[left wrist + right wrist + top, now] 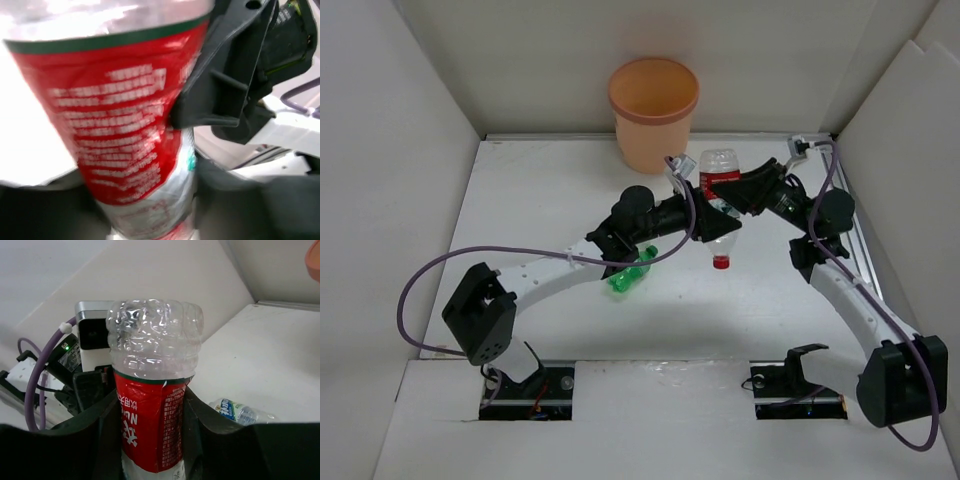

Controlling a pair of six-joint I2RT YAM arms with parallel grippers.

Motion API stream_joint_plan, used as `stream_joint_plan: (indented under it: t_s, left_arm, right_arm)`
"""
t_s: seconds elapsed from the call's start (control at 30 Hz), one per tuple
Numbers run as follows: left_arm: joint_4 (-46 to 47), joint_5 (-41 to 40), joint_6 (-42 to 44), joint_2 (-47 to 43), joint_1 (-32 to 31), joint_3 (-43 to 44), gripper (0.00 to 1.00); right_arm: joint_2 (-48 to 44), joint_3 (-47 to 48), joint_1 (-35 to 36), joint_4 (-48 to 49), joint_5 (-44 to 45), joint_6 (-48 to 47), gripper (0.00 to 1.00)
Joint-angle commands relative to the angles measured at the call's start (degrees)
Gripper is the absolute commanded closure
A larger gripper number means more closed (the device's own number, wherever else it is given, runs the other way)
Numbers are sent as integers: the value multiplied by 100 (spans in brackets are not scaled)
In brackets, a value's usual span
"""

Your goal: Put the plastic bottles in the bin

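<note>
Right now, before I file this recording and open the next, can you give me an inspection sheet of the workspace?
Surface: white table, no spills visible.
Job's things: orange bin upright by the far wall; red-label bottle held between the arms; green bottle lying under the left arm; blue-label bottle lying on the table.
Clutter: nothing seen.
Grippers: right gripper opening around the red-label bottle; left gripper at the same bottle, grip cannot be told.
Cables: purple cables loop off both arms, apart from the lying bottles.
Surroundings: white walls on three sides.
</note>
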Motion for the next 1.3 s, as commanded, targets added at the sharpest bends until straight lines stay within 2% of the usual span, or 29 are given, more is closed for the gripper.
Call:
stream_joint_plan:
  t_s: [0.0,0.03,0.07,0.1,0.13,0.17,0.23,0.3,0.33,0.4,0.43,0.47,0.5,0.57,0.6,0.67,0.77,0.83,0.97,1.13,1.27]
  left_arm:
    - [701,640,-171,-45,-66,252,75]
    - [587,640,-171,-45,-14,252,91]
    - [490,571,-83,-45,-13,313,94]
    - [402,570,-30,-45,-13,418,99]
    - [166,509,31,-106,39,480,100]
    - [51,404,153,-159,118,542,100]
    - [-230,246,303,-211,250,796,100]
    - [-871,-280,610,-212,539,1094,100]
    - [-1143,-535,681,-212,662,1540,99]
    - [-1906,-1097,734,102,1144,2121,98]
    - [-2137,-1257,874,261,1304,2794,98]
    - [-2374,-1441,962,437,1453,3158,98]
    - [-2759,-1869,1076,830,1681,3875,98]
    - [-3069,-2354,1279,1297,1867,4617,100]
    - [-3314,-2601,1375,1804,1946,4977,100]
    - [-3509,-3618,1455,2290,2061,5933,100]
    - [-3056,-4841,2016,2960,2061,6281,100]
    - [-2119,-5142,2359,3223,2061,6203,100]
    - [-956,-6028,3001,3679,2061,6237,100]
    - [-1207,-6023,3108,4507,2263,7597,97]
    - [-1006,-5803,2968,4569,2325,7459,92]
  right_arm:
    - [-28,16,-44,923,-63,296,62]
    - [-28,16,-96,923,-63,296,40]
    - [-28,77,-183,871,-63,296,19]
    - [-28,78,-236,818,-63,296,14]
    - [-107,139,-324,705,-63,244,2]
    - [-168,139,-429,564,6,165,0]
    - [-396,192,-833,-76,112,-177,0]
    - [-590,253,-1324,-734,392,-667,0]
    - [-687,254,-1457,-1382,507,-836,0]
    - [-924,254,-1642,-1808,578,-1118,0]
    - [-977,254,-1704,-2001,631,-1276,0]
    - [-1030,254,-1705,-2003,631,-1330,0]
    - [-1030,184,-1757,-2073,579,-1391,0]
    - [-1030,183,-1758,-2074,526,-1444,0]
    - [-1030,114,-1758,-2126,526,-1444,0]
    - [-1030,52,-1758,-2126,473,-1505,0]
    - [-1083,-1,-1758,-2573,622,-1908,0]
    - [-1153,-62,-1758,-2697,622,-2085,0]
    - [-1268,-308,-1758,-2698,622,-2192,0]
    - [-1137,-581,-1758,-2698,711,-2393,0]
    - [-908,-643,-1758,-2698,710,-2446,0]
